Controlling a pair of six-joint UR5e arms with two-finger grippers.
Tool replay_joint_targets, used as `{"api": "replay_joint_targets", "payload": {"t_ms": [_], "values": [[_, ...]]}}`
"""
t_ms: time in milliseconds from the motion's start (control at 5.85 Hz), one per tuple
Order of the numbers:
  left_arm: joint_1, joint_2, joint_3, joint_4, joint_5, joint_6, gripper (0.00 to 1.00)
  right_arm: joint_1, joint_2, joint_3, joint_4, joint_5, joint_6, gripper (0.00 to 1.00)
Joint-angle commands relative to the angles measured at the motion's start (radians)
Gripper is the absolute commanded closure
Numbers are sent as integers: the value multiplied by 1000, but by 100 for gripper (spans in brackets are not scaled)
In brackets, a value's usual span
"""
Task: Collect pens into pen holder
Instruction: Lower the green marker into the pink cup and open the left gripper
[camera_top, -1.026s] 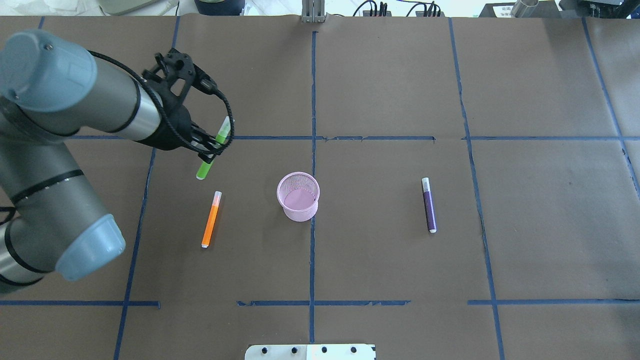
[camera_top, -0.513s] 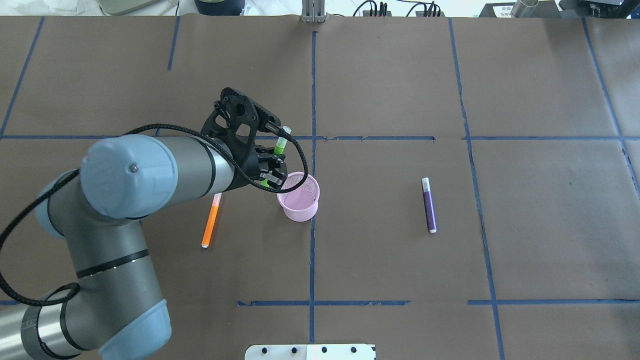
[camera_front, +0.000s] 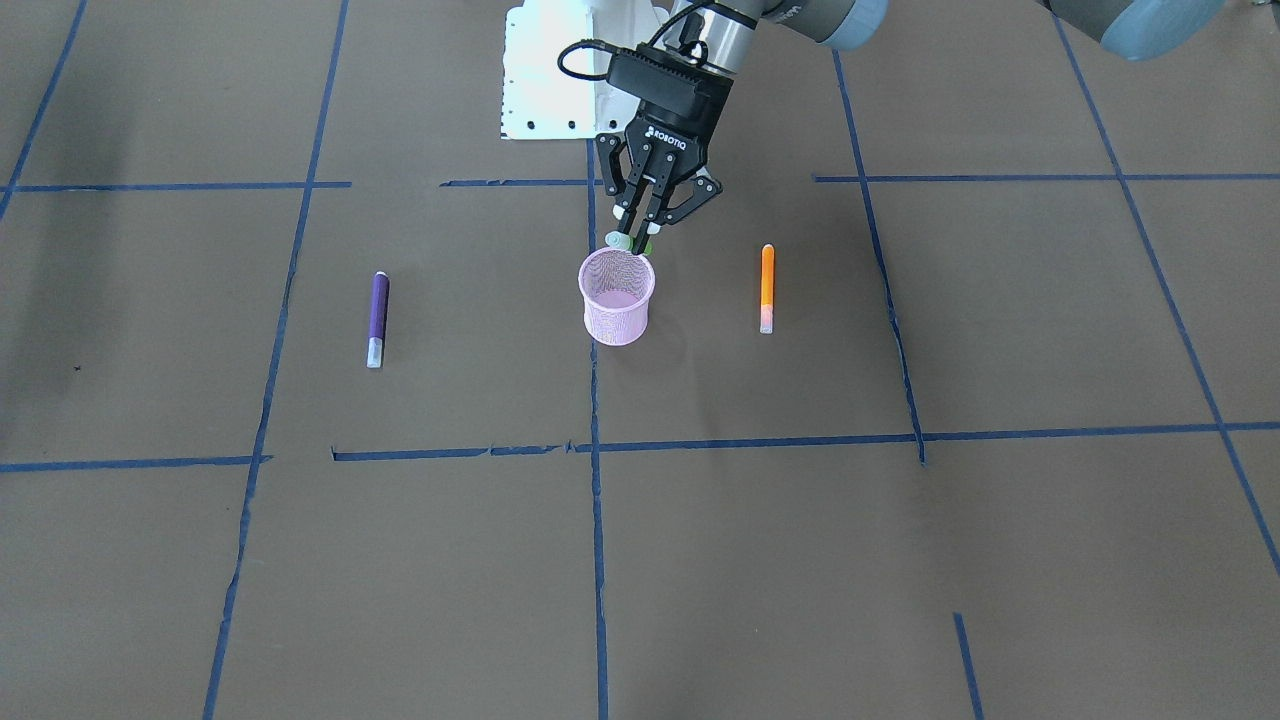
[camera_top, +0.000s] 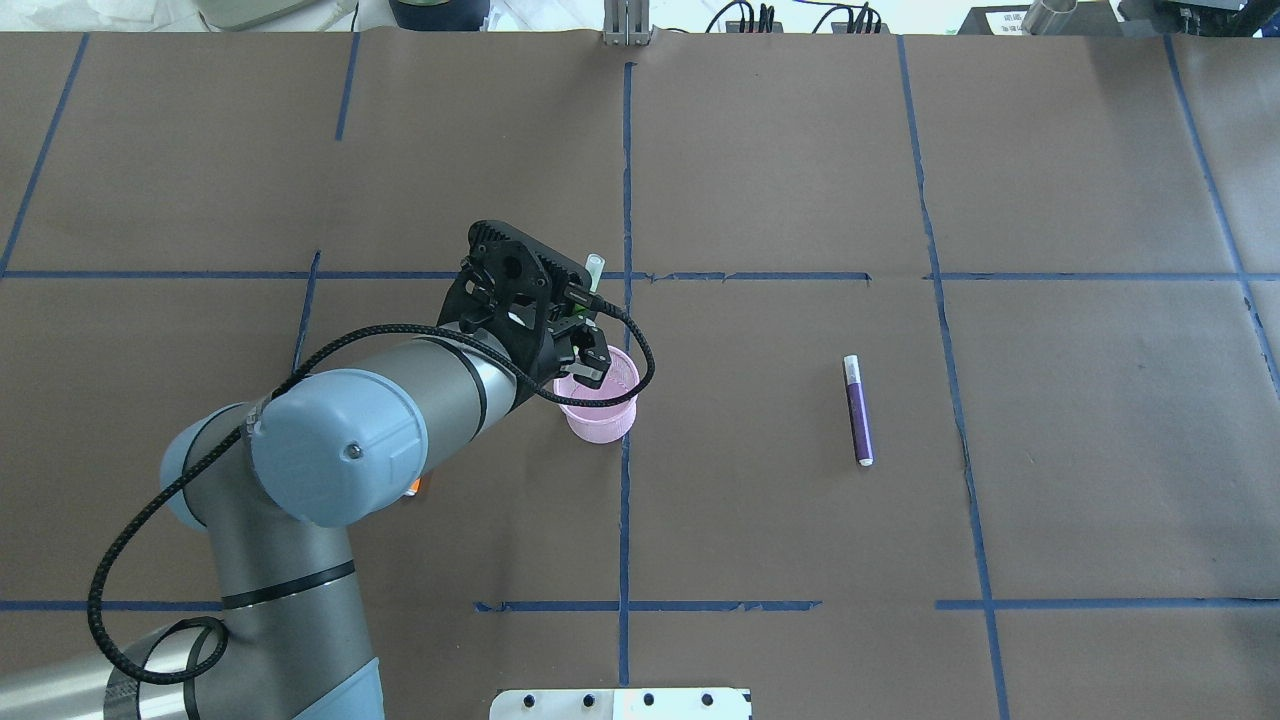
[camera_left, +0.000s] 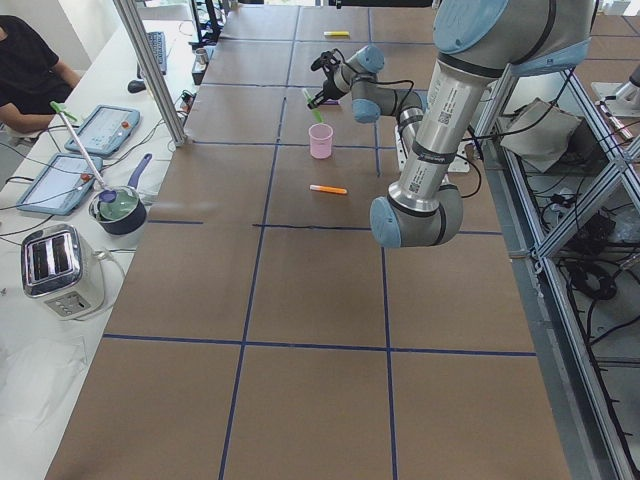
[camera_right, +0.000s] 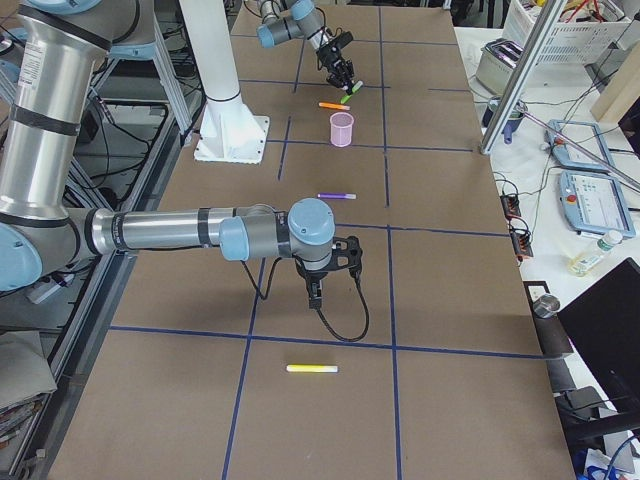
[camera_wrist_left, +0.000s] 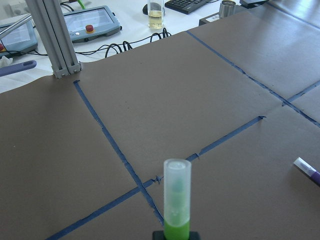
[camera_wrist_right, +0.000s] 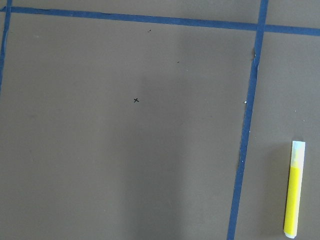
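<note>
My left gripper (camera_front: 641, 232) is shut on the green pen (camera_wrist_left: 177, 207), holding it tilted over the far rim of the pink mesh pen holder (camera_front: 617, 300), pale cap end up (camera_top: 596, 264). The holder (camera_top: 603, 418) stands at the table's middle. An orange pen (camera_front: 767, 287) lies flat beside the holder on my left arm's side, mostly hidden under the arm in the overhead view. On the other side, well apart from the holder, lies the purple pen (camera_top: 858, 410). The right gripper (camera_right: 316, 293) hovers low over the table far from these; I cannot tell its state.
A yellow highlighter (camera_wrist_right: 294, 192) (camera_right: 312, 369) lies near the right arm. The robot's white base plate (camera_front: 550, 80) sits at the table edge. A side bench carries a toaster (camera_left: 58, 268), a pot, tablets and a seated person (camera_left: 30, 70). An aluminium post (camera_wrist_left: 55, 40) stands at the far edge.
My left arm swung right with the green pen, from above the orange pen to the pen holder's rim. The orange pen is now covered by the arm in the overhead view.
</note>
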Motion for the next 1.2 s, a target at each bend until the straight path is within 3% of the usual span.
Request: {"api": "replay_joint_targets", "payload": {"t_ms": [0,171,342,684,855,1026], "values": [[23,-19,105,-106,24,-11,73,0,-1,-3,0,0,0,0],[53,-33,140,-113,60,-55,8,0,-1,-3,-2,2,1,0],[72,-33,138,-112,65,-57,0,0,-1,-9,0,2,0,0],[72,-30,109,-99,56,-59,0,0,4,-34,1,-4,-8,0],[46,-25,107,-66,53,-56,0,0,25,-93,20,-9,-8,0],[-21,-25,105,50,-61,-49,0,0,36,-176,76,-71,-6,0]]}}
